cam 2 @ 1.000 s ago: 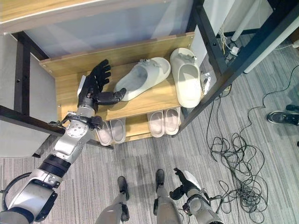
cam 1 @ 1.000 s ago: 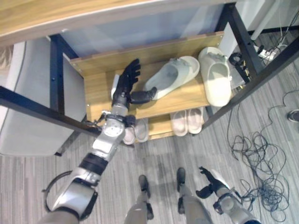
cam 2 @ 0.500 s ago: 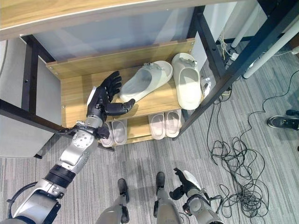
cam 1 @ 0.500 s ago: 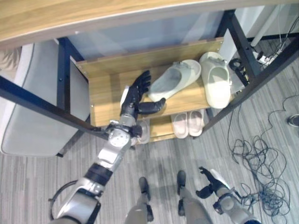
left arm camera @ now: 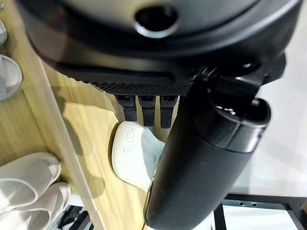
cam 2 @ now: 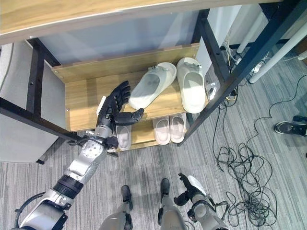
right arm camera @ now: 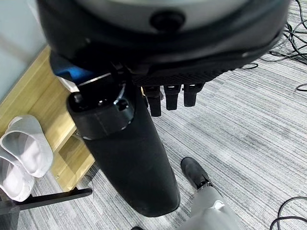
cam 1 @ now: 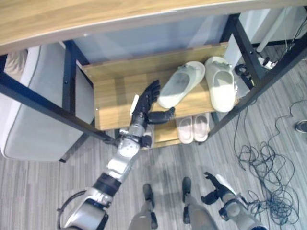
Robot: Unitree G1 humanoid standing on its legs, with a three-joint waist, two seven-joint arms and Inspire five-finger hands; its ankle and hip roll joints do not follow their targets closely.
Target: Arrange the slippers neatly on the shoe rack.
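slanted slipper [cam 1: 181, 84] centre frame awaits straightening; left hand [cam 1: 146, 103] spread, empty, beside its heel; next, nudge it parallel.

shelf left half [cam 2: 81, 98]: bare wood, open to reach
shelf right half: angled slipper [cam 2: 152, 85] and straight slipper [cam 2: 191, 85] fill it
front: black frame legs only at the sides

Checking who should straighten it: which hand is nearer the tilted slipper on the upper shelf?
Left. The left hand is open beside the tilted slipper; the right hand hangs low over the floor.
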